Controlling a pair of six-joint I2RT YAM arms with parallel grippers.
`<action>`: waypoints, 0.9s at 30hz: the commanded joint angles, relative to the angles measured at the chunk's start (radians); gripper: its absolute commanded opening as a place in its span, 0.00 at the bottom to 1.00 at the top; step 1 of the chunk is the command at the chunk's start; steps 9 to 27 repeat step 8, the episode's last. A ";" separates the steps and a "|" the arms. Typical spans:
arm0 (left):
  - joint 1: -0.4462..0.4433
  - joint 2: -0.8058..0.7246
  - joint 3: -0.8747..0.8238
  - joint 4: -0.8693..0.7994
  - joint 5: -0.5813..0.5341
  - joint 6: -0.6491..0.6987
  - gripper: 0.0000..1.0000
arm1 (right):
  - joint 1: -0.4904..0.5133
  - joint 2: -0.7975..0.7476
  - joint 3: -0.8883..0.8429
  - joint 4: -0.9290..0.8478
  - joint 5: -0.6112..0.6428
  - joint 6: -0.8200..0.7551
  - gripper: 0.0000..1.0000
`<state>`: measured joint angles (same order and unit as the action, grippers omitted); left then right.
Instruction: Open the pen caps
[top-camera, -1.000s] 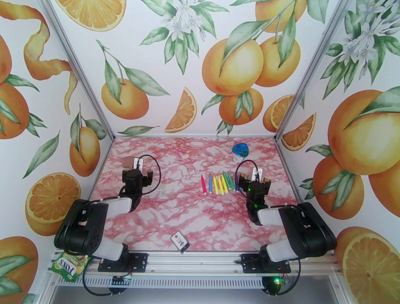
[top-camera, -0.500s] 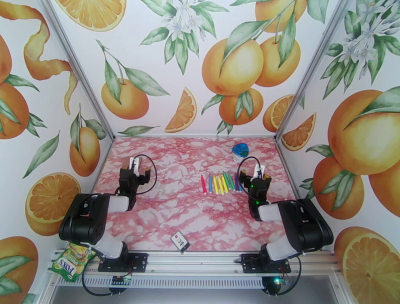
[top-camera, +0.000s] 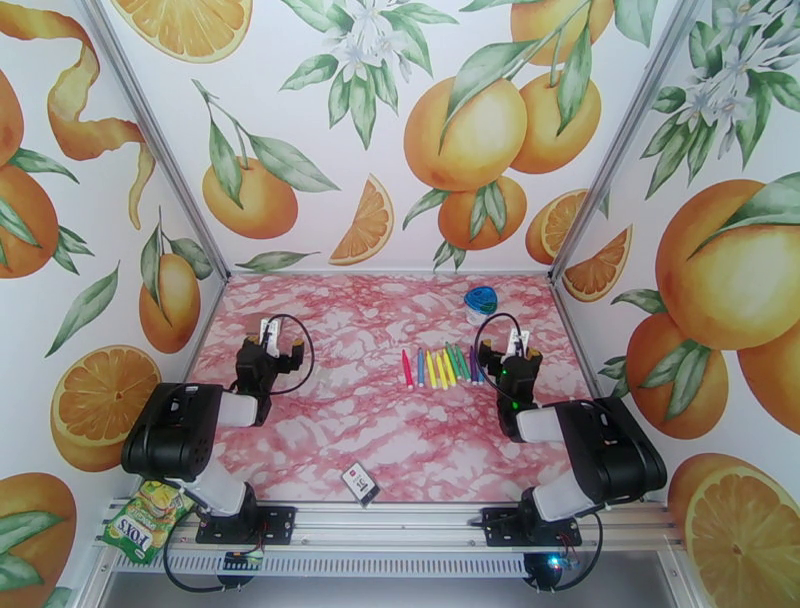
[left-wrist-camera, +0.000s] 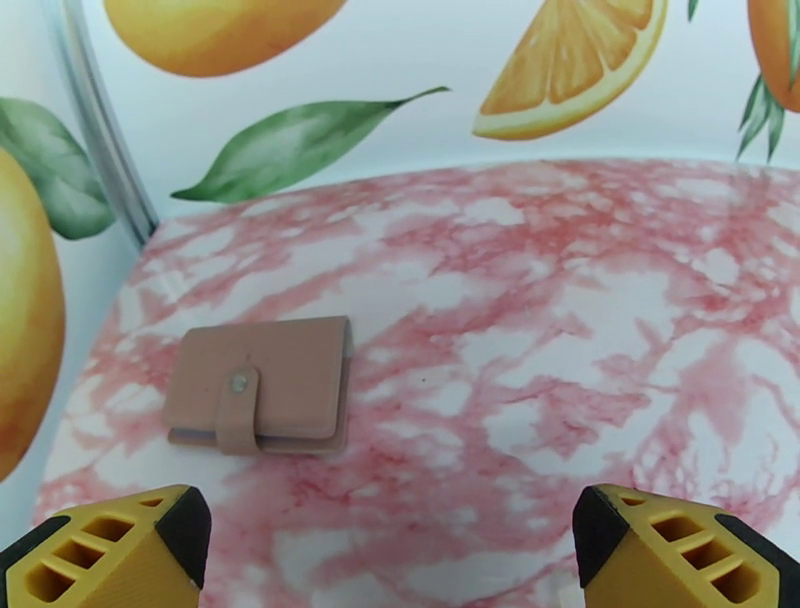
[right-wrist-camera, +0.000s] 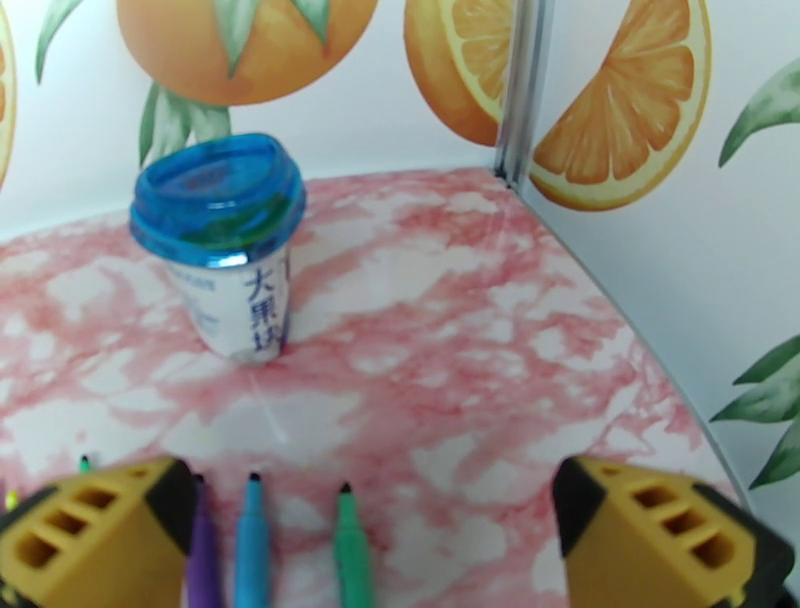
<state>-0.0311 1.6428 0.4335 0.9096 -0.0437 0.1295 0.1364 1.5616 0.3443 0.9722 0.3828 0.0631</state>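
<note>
One small black-and-white card (top-camera: 360, 483) is seen lying at the near edge of the pink marbled table (top-camera: 330, 430). Farther in, the left gripper (left-wrist-camera: 390, 520) is held with its jaws wide apart, faced toward a closed tan leather wallet (left-wrist-camera: 260, 385) laid flat near the left wall. The right gripper (right-wrist-camera: 375, 500) is likewise spread, at the right end of a row of about ten thin coloured marker pens (top-camera: 437, 367); purple, blue and green ones are seen between its fingers. The row is laid side by side at mid-table, long axes running near to far, dark pointed ends turned away. The pen caps (top-camera: 437, 381) cannot be told from the bodies. Beyond, a white cup with a blue lid (right-wrist-camera: 220, 250) is set upright, lid on, contents hidden.
</note>
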 joint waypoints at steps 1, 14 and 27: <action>0.007 0.000 -0.004 0.035 0.018 -0.012 1.00 | -0.003 -0.001 0.013 0.007 -0.022 0.015 1.00; 0.005 -0.002 -0.005 0.033 0.013 -0.011 1.00 | -0.017 -0.005 0.013 0.001 -0.056 0.018 1.00; 0.005 -0.002 -0.005 0.033 0.013 -0.011 1.00 | -0.017 -0.005 0.013 0.001 -0.056 0.018 1.00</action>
